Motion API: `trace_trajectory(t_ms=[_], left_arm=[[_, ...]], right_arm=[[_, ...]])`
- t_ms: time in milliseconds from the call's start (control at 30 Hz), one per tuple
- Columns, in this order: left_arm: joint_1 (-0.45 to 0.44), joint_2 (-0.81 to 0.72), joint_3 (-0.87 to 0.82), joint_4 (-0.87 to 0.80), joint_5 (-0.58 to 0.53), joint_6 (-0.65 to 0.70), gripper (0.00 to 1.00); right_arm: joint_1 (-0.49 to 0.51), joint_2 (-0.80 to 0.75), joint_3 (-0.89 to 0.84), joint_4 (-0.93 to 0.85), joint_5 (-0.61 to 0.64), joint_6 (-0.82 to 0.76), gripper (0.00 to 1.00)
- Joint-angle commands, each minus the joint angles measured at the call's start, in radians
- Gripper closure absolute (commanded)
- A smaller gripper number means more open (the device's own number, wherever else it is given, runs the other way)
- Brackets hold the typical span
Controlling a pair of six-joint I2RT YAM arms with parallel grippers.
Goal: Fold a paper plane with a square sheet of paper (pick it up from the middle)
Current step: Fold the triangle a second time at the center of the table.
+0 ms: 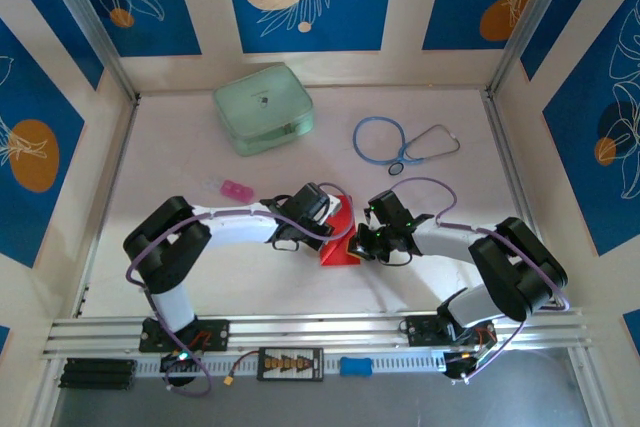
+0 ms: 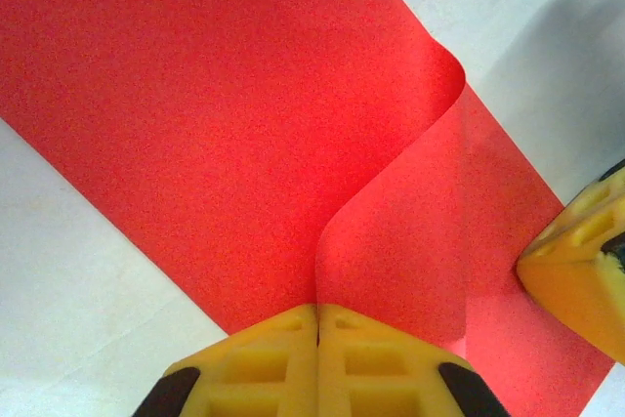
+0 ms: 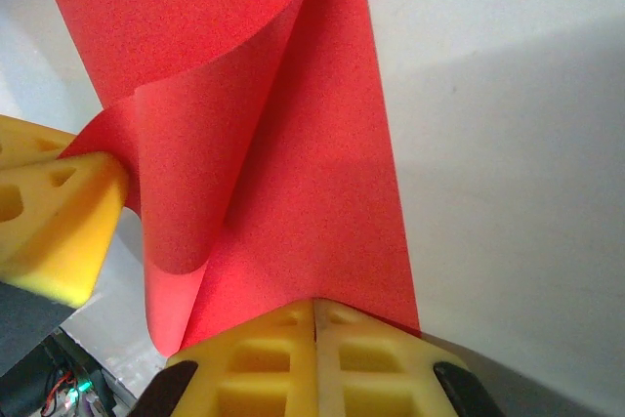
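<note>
The square sheet of paper [image 1: 341, 237] is bright red and sits at the table's middle between both grippers. In the left wrist view the sheet [image 2: 215, 114] has one flap curling up, and its bend runs straight into the seam of my left gripper [image 2: 317, 312], which is shut on it. My right gripper [image 3: 314, 306] is shut on the sheet's [image 3: 312, 192] near edge, with a flap curling over to the left. From above, the left gripper [image 1: 327, 217] and right gripper [image 1: 357, 244] stand close together over the paper. The paper is a bent sheet, with no dart shape.
A pale green case [image 1: 263, 108] lies at the back left. A blue stethoscope [image 1: 400, 142] lies at the back right. A small pink object [image 1: 235, 189] sits behind the left arm. Walls enclose the white table [image 1: 170, 157], and an aluminium rail [image 1: 320, 332] runs along its front.
</note>
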Motion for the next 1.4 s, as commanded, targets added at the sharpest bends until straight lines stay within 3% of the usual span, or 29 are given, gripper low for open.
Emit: trace_trajectory(t_ms=[0,1367], left_arm=[[0.011,0.013,-0.011,-0.004,0.000,-0.014,0.98],[0.011,0.017,-0.015,0.011,0.022,-0.008,1.00]], right_arm=[[-0.008,0.019,-0.012,-0.075,0.016,-0.015,0.99],[-0.011,0.018,-0.004,-0.061,-0.001,-0.020,0.97]])
